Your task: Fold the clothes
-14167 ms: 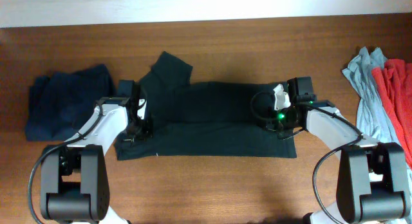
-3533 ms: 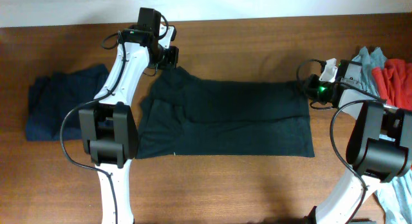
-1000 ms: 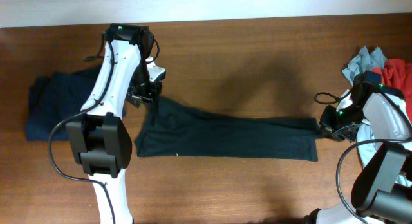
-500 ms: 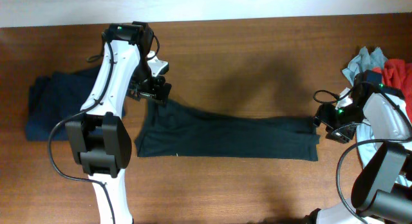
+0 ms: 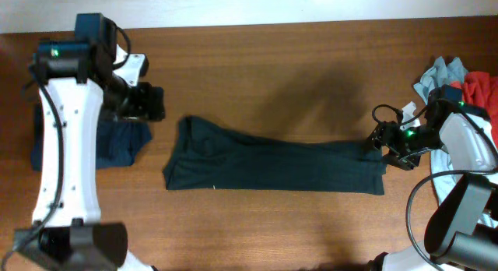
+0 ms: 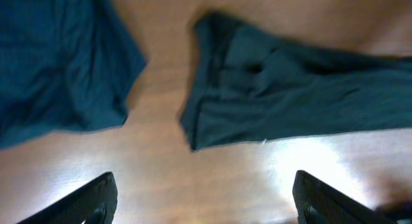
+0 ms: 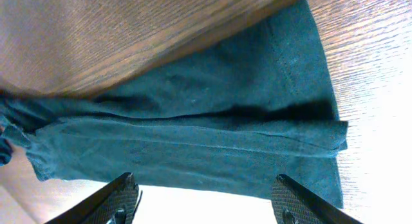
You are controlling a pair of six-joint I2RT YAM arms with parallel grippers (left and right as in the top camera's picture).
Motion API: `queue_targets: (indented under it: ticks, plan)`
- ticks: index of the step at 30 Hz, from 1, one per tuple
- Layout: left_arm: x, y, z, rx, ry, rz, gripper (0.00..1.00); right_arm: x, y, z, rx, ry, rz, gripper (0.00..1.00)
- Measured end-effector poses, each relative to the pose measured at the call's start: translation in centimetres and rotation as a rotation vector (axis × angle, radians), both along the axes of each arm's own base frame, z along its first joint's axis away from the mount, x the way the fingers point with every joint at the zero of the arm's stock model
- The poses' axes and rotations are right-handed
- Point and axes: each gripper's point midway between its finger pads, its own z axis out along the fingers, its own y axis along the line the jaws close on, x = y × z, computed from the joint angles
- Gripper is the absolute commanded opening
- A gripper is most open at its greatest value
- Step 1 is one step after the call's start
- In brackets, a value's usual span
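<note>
The black T-shirt (image 5: pixel 272 166) lies folded into a long flat strip across the middle of the table. My left gripper (image 5: pixel 149 104) hovers open and empty, up and to the left of the strip's left end. In the left wrist view, that gripper (image 6: pixel 206 208) has bare wood between its fingers (image 6: pixel 96 198), with the shirt (image 6: pixel 290 102) ahead on the right. My right gripper (image 5: pixel 383 143) stands open at the strip's right end. In the right wrist view, this gripper (image 7: pixel 209 205) holds nothing, and the shirt's (image 7: pixel 193 121) hem lies just beyond its fingertips (image 7: pixel 119 198).
A navy garment (image 5: pixel 120 142) lies folded at the far left, partly under my left arm, and shows again in the left wrist view (image 6: pixel 58 63). A pale grey-blue garment (image 5: pixel 436 80) and a red one (image 5: pixel 478 88) are heaped at the right edge, behind my right arm.
My left gripper has let go of the shirt's left end and drawn away up and to the left. My right gripper has opened wider, and the shirt lies flat.
</note>
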Motion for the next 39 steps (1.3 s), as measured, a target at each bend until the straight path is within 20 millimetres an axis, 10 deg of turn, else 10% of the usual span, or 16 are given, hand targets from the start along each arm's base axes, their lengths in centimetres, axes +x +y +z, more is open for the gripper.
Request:
queue_targets:
  ticks: [4, 9, 12, 29, 39]
  plan:
    - [0.8, -2.4, -5.1, -0.037, 0.02, 0.0, 0.81, 0.0, 0.1, 0.0, 0.006, -0.001, 0.0, 0.74]
    - [-0.2, -4.5, -17.5, -0.112, 0.139, 0.122, 0.74, 0.0, 0.1, 0.1, 0.008, -0.001, 0.0, 0.75]
    - [-0.2, -5.5, -19.9, -0.187, 0.123, 0.175, 0.73, 0.0, 0.2, 0.1, 0.01, -0.002, 0.0, 0.75]
    - [1.7, -9.1, -21.0, -0.079, -0.045, 0.021, 0.55, 0.0, 0.2, 0.1, 0.01, -0.002, 0.001, 0.75]
    - [1.3, -8.8, -21.2, 0.075, -0.072, -0.047, 0.6, 0.0, 0.2, 0.1, 0.01, -0.002, 0.0, 0.75]
